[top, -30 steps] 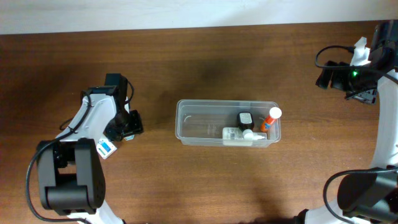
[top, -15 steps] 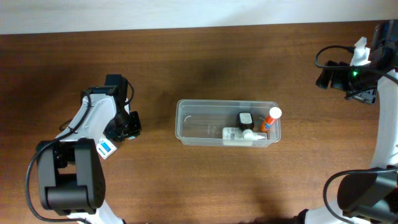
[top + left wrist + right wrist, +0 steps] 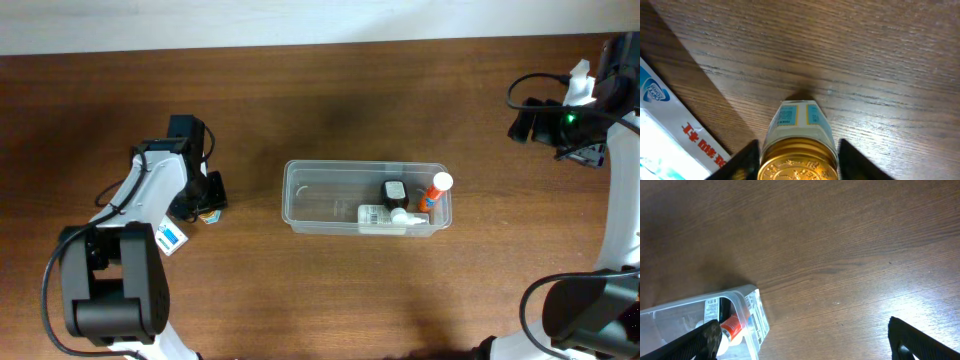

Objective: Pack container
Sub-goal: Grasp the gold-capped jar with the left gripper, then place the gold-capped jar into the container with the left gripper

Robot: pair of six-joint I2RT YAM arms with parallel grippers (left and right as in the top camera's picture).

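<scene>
The clear plastic container (image 3: 300, 200) sits mid-table. In its right half lie an orange tube with a white cap (image 3: 435, 192), a black-capped item (image 3: 394, 190) and a clear bottle (image 3: 383, 215). My left gripper (image 3: 206, 194) is left of the container. In the left wrist view its fingers (image 3: 799, 167) press both sides of a small jar with a gold lid (image 3: 798, 150). My right gripper (image 3: 528, 124) is open and empty at the far right. The right wrist view (image 3: 810, 347) shows the container's corner (image 3: 752, 310) and the orange tube (image 3: 731, 326).
A white packet with blue and red print (image 3: 170, 238) lies beside the left arm, and it also shows in the left wrist view (image 3: 662, 125). The table's far edge meets a pale wall at the top.
My left gripper's fingers have drawn together around the gold-lidded jar and shifted slightly forward. The right arm and the container have not moved.
</scene>
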